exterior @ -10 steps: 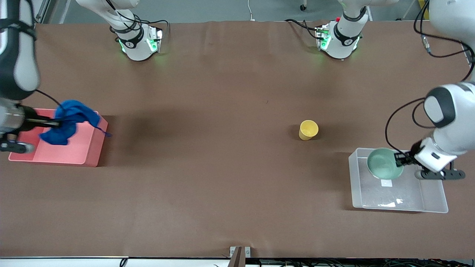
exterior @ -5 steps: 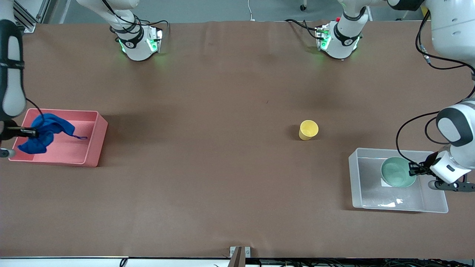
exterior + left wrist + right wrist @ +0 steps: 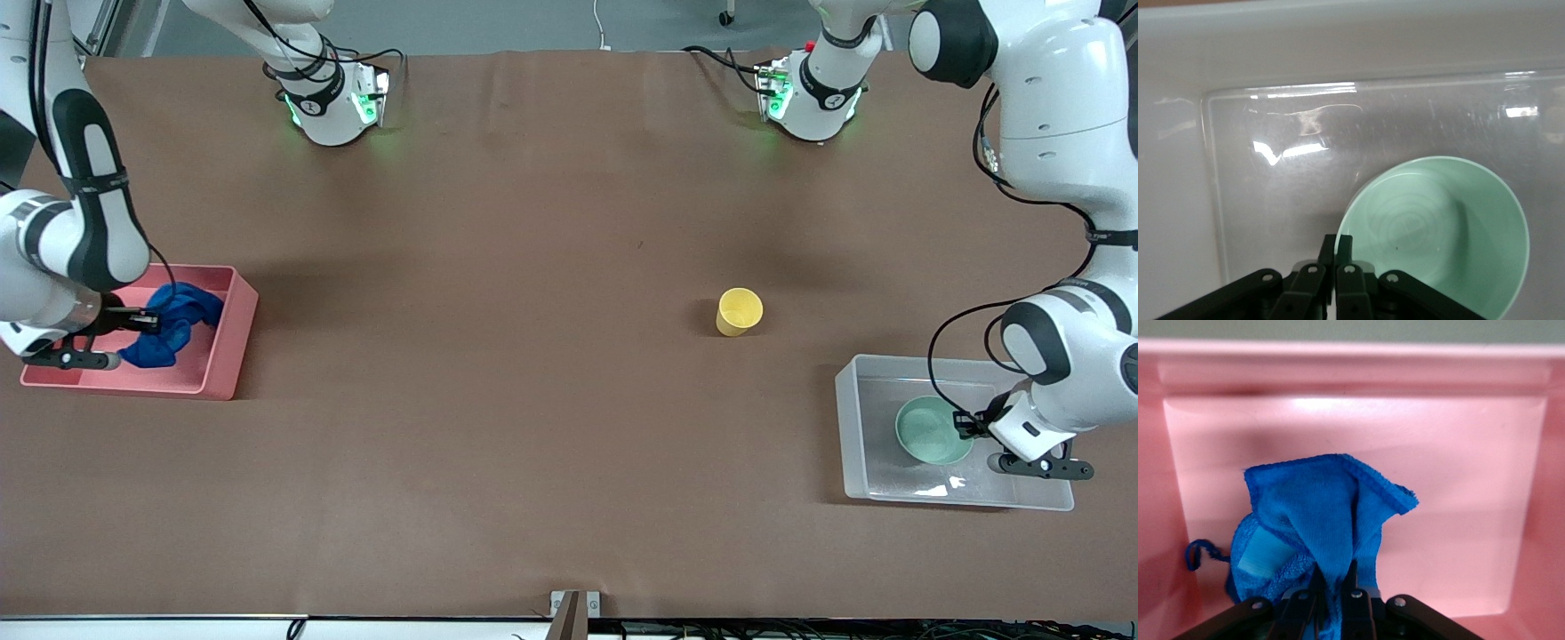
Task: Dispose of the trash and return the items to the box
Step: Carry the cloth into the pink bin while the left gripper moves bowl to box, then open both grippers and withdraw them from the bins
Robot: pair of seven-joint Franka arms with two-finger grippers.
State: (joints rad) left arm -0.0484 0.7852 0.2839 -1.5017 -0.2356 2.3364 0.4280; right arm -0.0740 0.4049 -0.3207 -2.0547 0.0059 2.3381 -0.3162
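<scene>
The bright blue rag [image 3: 173,324] hangs inside the pink bin [image 3: 227,351], and my right gripper [image 3: 149,320] is shut on it; in the right wrist view the rag [image 3: 1318,520] bunches between the closed fingers over the bin's floor [image 3: 1458,487]. The mint-green bowl [image 3: 932,430] sits in the clear plastic tub [image 3: 858,440], and my left gripper [image 3: 967,424] is shut on its rim; in the left wrist view the bowl [image 3: 1438,233] rests on the tub's base [image 3: 1271,200]. The yellow cup [image 3: 739,311] stands alone on the table, between the two bases and the tub.
The pink bin lies at the right arm's end of the table, the tub at the left arm's end. The brown table [image 3: 498,400] stretches between them. Both arm bases [image 3: 329,98] stand along the table's edge farthest from the front camera.
My right gripper has lowered the rag deeper into the pink bin. My left gripper has lowered the bowl onto the tub's base, a little nearer the front camera.
</scene>
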